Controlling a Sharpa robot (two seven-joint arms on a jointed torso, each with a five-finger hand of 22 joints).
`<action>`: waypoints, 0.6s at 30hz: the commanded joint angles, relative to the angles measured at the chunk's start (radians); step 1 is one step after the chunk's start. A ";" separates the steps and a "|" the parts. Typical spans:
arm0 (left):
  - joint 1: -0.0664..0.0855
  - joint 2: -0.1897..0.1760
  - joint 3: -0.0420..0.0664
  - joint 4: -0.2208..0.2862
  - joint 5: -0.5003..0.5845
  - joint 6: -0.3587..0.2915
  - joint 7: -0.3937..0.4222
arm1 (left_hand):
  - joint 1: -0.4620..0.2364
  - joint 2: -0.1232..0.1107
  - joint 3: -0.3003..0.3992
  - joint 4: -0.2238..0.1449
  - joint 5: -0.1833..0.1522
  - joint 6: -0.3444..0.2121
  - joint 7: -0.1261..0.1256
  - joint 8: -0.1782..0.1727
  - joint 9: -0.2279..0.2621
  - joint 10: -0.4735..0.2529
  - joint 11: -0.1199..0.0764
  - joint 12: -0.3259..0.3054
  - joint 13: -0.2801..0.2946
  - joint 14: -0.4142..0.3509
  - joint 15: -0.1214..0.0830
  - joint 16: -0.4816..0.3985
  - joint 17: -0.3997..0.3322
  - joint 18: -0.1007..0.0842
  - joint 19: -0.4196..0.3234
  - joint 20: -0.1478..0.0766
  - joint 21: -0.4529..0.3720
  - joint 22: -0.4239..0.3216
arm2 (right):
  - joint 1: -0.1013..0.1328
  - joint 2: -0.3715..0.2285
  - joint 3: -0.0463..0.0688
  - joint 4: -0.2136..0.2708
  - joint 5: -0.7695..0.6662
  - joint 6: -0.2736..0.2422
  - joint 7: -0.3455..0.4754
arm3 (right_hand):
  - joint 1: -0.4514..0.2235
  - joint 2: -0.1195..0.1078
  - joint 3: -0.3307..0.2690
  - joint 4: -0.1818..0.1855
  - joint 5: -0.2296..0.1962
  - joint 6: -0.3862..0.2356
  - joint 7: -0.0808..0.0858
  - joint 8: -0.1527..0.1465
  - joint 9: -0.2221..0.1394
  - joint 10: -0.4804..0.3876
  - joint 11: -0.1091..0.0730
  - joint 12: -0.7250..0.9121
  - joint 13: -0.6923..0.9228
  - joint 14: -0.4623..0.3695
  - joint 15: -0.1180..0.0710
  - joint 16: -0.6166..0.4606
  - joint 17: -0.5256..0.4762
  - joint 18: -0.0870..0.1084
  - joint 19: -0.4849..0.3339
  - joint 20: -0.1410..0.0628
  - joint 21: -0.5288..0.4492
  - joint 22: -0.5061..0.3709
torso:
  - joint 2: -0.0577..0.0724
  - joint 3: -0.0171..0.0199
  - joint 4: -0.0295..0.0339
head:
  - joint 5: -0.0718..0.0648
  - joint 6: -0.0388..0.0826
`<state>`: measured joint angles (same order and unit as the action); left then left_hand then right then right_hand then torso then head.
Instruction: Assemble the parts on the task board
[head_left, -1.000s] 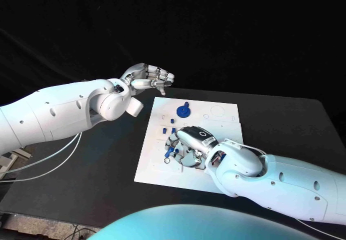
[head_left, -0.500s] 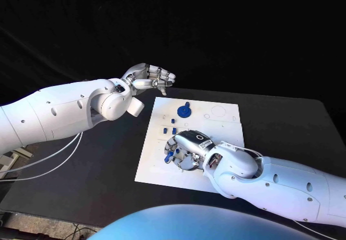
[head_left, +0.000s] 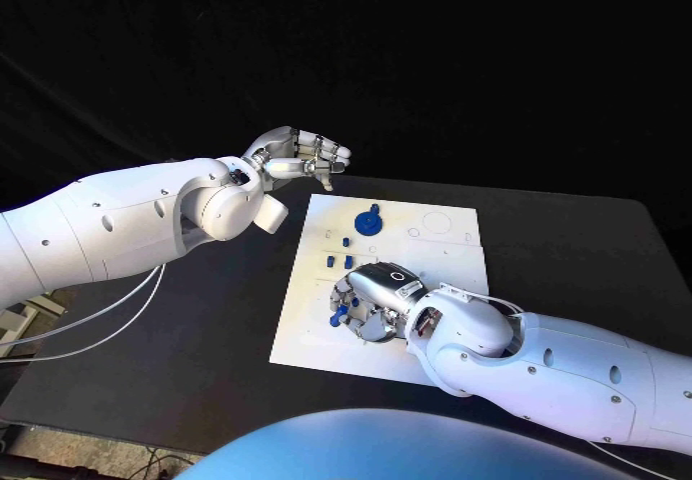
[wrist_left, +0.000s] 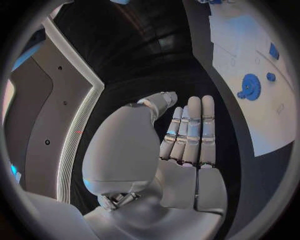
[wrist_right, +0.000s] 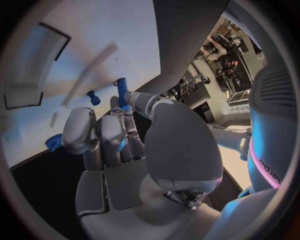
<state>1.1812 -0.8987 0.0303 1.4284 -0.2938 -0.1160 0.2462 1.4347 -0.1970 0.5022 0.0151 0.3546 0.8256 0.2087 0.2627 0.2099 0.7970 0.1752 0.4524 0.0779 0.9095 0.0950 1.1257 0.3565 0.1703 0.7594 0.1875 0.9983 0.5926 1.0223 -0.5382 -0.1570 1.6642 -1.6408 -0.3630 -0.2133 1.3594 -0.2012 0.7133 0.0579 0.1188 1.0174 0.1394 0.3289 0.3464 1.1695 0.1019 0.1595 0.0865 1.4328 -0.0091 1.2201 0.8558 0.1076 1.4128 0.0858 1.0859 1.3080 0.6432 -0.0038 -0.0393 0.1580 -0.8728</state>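
1. The task board (head_left: 433, 262) lies centre frame, with a blue gear (head_left: 369, 220) near its top edge.
2. The right hand (head_left: 372, 298) rests low on the board's left half, pinching a blue peg (wrist_right: 122, 89).
3. The left hand (head_left: 299, 156), upper left, hangs empty, fingers loosely curled.

right hand (head_left: 372, 297) shifted nearer along task board (head_left: 440, 250)
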 joint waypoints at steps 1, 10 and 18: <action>0.001 0.000 0.001 0.003 0.001 0.015 0.003 | -0.003 -0.001 0.002 -0.003 0.001 -0.008 0.023 -0.003 -0.002 -0.008 -0.002 0.004 0.000 -0.006 0.000 -0.004 -0.002 0.012 -0.007 -0.001 0.007 0.001 | -0.002 0.003 -0.001 0.001 -0.039 0.029 -0.036 | 0.002 0.011 -0.004 -0.003 0.003 0.001 0.002 0.003 0.002 0.035 -0.029 0.001 0.000 0.004 -0.001 0.005 -0.001 -0.017 0.004 0.004 -0.001 0.136 | 0.000 0.0000 -0.0001 | 0.001 0.000; 0.001 -0.001 0.001 0.005 0.000 0.014 0.003 | -0.003 -0.001 0.002 -0.003 0.001 -0.008 0.023 -0.003 -0.002 -0.008 -0.002 0.004 0.000 -0.006 0.000 -0.004 -0.002 0.012 -0.007 -0.001 0.007 0.001 | -0.003 0.014 -0.001 0.003 -0.066 0.035 -0.044 | -0.011 0.002 -0.017 -0.012 0.003 -0.009 0.004 0.002 0.006 0.028 -0.027 -0.005 0.001 0.001 0.000 0.000 -0.010 -0.015 -0.001 0.005 -0.015 0.133 | 0.000 -0.0001 0.0002 | 0.001 0.000; 0.001 0.000 0.001 0.004 0.000 0.014 0.002 | -0.003 -0.001 0.002 -0.003 0.001 -0.008 0.023 -0.003 -0.002 -0.008 -0.002 0.004 0.000 -0.006 0.000 -0.004 -0.002 0.012 -0.007 -0.001 0.007 0.001 | -0.010 0.029 -0.003 -0.001 -0.067 0.045 -0.033 | -0.037 -0.018 -0.047 -0.021 0.001 -0.026 0.008 -0.006 0.007 0.018 -0.022 -0.011 0.003 -0.001 0.005 -0.001 -0.011 -0.013 -0.006 0.009 -0.027 0.131 | 0.000 -0.0002 0.0009 | 0.002 0.000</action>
<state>1.1814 -0.9003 0.0303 1.4303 -0.2938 -0.1154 0.2446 1.4348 -0.1970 0.5022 0.0151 0.3546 0.8256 0.2087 0.2627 0.2099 0.7971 0.1751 0.4524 0.0778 0.9095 0.0950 1.1257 0.3565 0.1702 0.7595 0.1875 1.0019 0.5925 1.0163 -0.5133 -0.1584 1.6619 -1.6886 -0.3418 -0.2497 1.3295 -0.2178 0.6704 0.0356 0.1174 0.9974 0.1486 0.3290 0.3551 1.1884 0.0856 0.1517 0.0895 1.4329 -0.0090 1.2200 0.8460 0.1076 1.4090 0.0896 1.0626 1.3077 0.6433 -0.0041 -0.0391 0.1589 -0.8728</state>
